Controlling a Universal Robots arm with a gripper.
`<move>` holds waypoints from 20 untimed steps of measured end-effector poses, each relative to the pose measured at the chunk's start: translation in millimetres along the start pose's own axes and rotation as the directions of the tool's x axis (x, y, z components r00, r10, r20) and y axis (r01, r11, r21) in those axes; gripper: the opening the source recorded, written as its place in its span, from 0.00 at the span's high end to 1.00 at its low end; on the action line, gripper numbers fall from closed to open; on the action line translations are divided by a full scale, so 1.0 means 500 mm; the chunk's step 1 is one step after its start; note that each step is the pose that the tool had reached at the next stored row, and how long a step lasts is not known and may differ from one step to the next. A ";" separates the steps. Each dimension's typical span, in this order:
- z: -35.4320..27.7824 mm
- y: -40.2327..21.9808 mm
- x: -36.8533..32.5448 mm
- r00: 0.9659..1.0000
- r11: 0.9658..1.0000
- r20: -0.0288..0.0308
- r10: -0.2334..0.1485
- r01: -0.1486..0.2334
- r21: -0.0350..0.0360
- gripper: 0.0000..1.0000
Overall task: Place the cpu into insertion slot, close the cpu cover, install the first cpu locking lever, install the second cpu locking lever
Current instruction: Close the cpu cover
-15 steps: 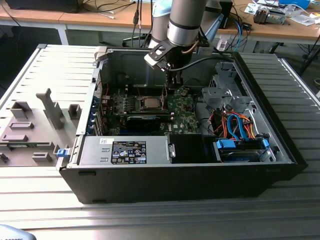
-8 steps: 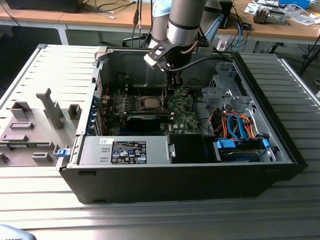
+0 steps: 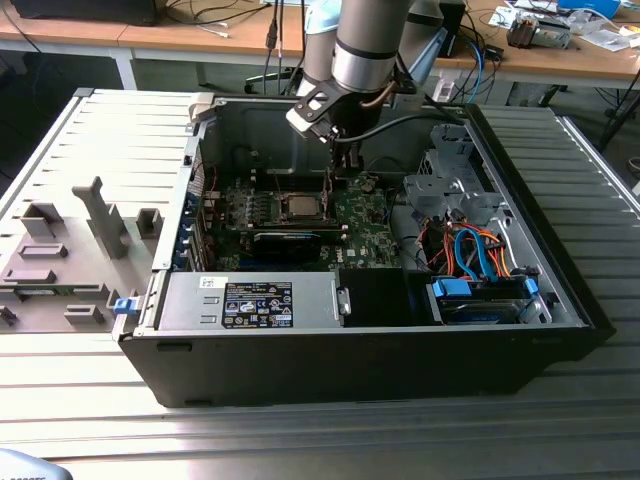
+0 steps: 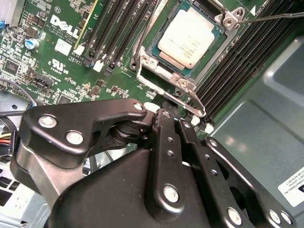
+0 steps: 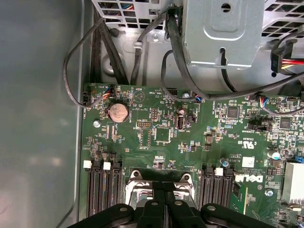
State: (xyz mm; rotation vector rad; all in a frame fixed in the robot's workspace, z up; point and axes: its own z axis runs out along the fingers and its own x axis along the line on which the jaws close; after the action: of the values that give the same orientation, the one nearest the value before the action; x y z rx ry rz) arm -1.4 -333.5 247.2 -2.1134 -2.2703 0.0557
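The cpu, a square chip with a silver top, lies flat in the insertion slot on the green motherboard. The silvery cpu cover stands open at the socket's side by my gripper. One wire locking lever runs along the socket's side nearest my fingers. A second thin lever stretches away from the far corner. My gripper is shut, its black fingertips together just short of the near lever with nothing seen between them. Its tips hang over the socket rim. In the exterior view the gripper hangs inside the open case beside the cpu.
Black memory slots flank the socket on both sides. A coin battery, loose black cables and a metal drive cage lie beyond it. The power supply fills the case front. A grey fixture tray sits at the exterior view's left.
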 end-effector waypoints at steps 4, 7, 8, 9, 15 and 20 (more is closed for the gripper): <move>0.000 -0.001 0.000 1.000 1.000 0.000 0.000 0.000 0.000 0.89; 0.000 -0.002 0.000 1.000 1.000 0.000 0.000 0.000 0.000 0.89; 0.000 -0.002 0.000 1.000 1.000 0.000 0.000 0.000 0.000 0.89; 0.000 -0.002 0.000 1.000 1.000 0.000 0.000 0.000 0.000 0.89; 0.003 -0.017 0.001 1.000 1.000 0.000 0.000 0.000 0.000 0.89; 0.012 -0.026 0.002 1.000 1.000 0.000 0.000 0.000 0.000 0.89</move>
State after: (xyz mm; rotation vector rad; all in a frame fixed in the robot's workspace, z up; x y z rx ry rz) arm -15.0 -333.4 242.0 -2.1134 -2.2701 0.0554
